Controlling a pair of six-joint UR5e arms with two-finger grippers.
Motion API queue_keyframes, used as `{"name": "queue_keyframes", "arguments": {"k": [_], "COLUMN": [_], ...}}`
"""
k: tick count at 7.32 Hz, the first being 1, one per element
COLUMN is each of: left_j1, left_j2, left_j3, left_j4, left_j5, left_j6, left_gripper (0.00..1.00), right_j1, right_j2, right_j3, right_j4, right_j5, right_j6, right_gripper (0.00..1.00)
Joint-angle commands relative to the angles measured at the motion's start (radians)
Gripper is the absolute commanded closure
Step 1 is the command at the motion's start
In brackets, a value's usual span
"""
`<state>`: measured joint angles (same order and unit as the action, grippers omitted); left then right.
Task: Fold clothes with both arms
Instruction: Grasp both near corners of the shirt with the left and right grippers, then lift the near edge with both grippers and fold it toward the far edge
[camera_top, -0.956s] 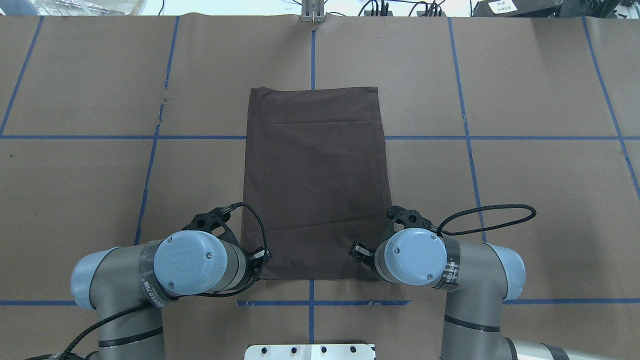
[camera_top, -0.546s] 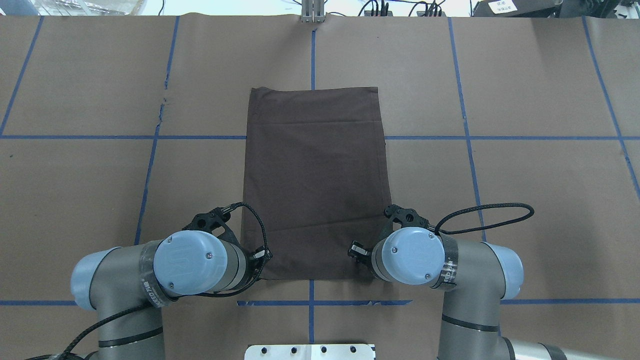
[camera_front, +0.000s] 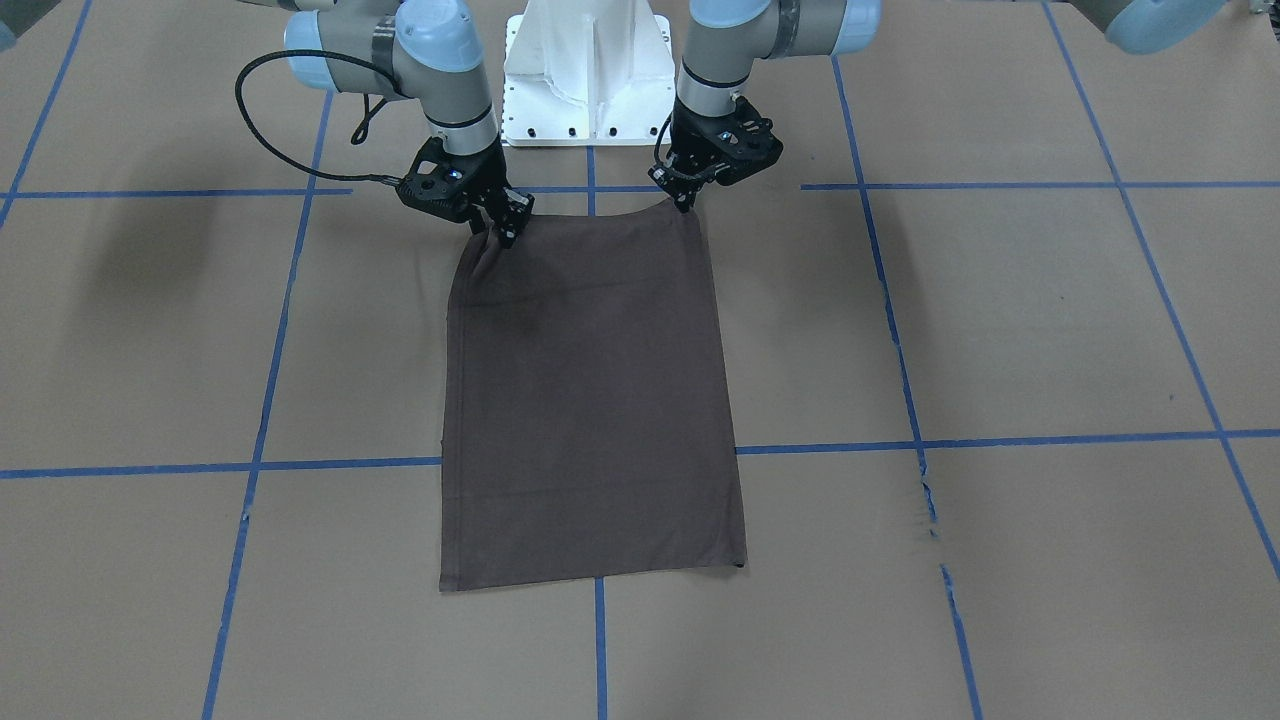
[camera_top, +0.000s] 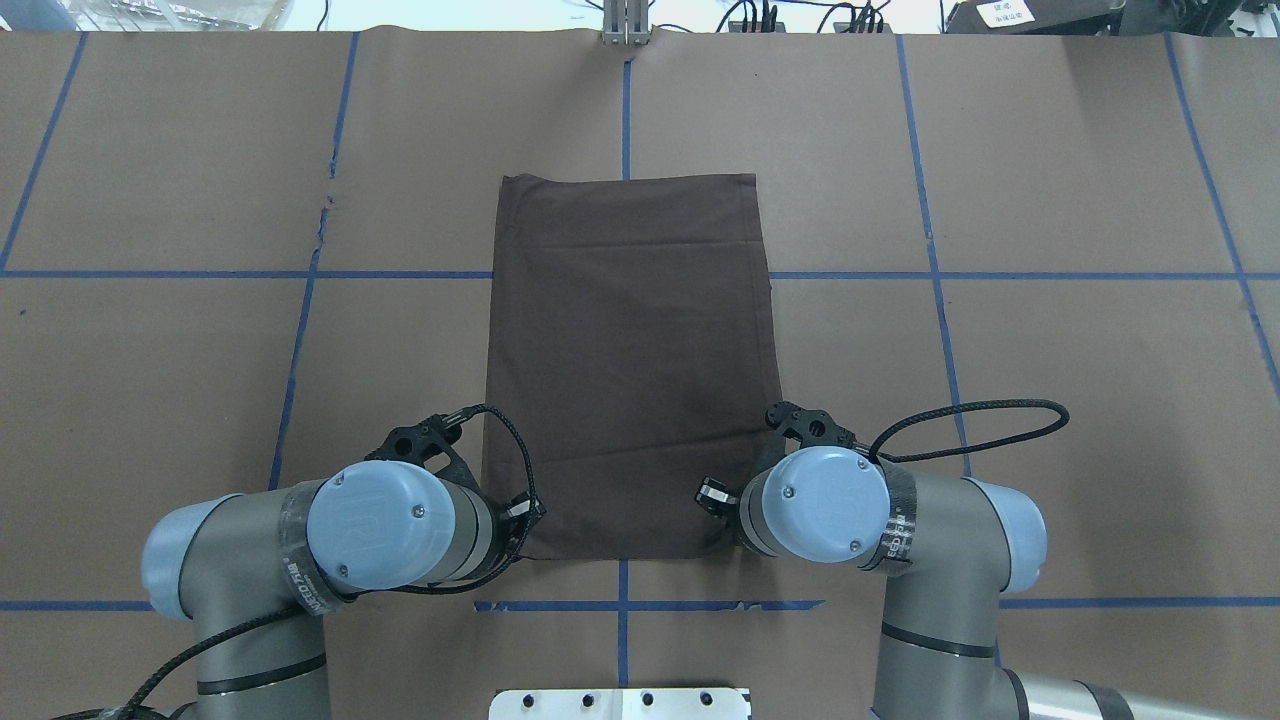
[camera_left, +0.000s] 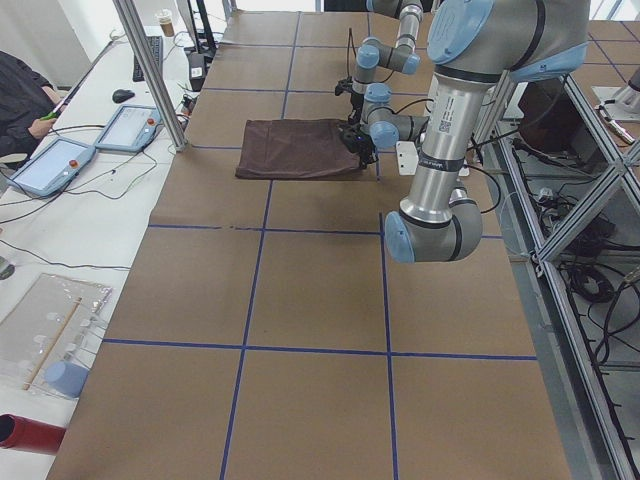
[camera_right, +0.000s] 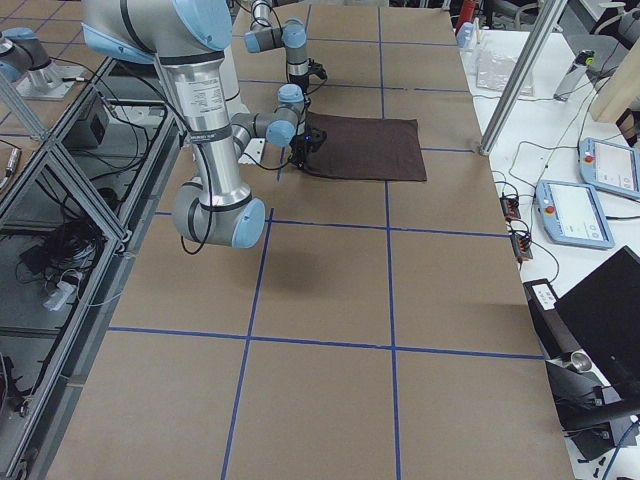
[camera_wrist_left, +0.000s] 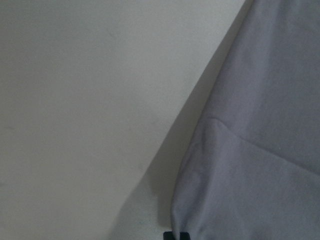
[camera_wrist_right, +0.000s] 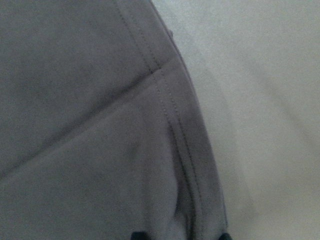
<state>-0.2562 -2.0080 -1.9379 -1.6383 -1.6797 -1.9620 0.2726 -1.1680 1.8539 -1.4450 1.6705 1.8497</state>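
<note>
Nearest the robot, left jaws clamp a corner of the T-shirt (camera_front: 590, 400) and right jaws are closing on another.

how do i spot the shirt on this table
On the brown table crossed by blue tape lines, look at the middle. The T-shirt lies folded into a dark brown rectangle, one corner held by the left pincer and the right pincer closing on another; it is the only cloth there.
</note>
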Motion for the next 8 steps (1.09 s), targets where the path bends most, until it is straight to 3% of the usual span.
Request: {"name": "queue_keyframes", "arguments": {"k": [1,4,6,8], "left_j1": [0.000,0.003,0.114,0.153], "left_j2": [-0.002,0.000,-0.002,0.002], "left_j3": [0.000,-0.086,-0.264,-0.317], "left_j4": [0.000,0.030,0.183,0.210], "left_j5": [0.000,0.002,0.002,0.000], "left_j6": [0.000,-0.006,-0.018,-0.020], "left_gripper": [1.00,1.00,1.00,1.00], "right_j1": [0.007,0.014,-0.028,-0.064], "right_j2": [0.017,0.004,-0.062,-0.125], "right_j3": [-0.002,0.053,0.175,0.269], "right_j4": [0.003,0.005,-0.005,-0.009], "right_j5": [0.000,0.000,0.005,0.041], "right_j6": [-0.001,-0.006,-0.012,-0.012], "right_gripper": [1.00,1.00,1.00,1.00]}}
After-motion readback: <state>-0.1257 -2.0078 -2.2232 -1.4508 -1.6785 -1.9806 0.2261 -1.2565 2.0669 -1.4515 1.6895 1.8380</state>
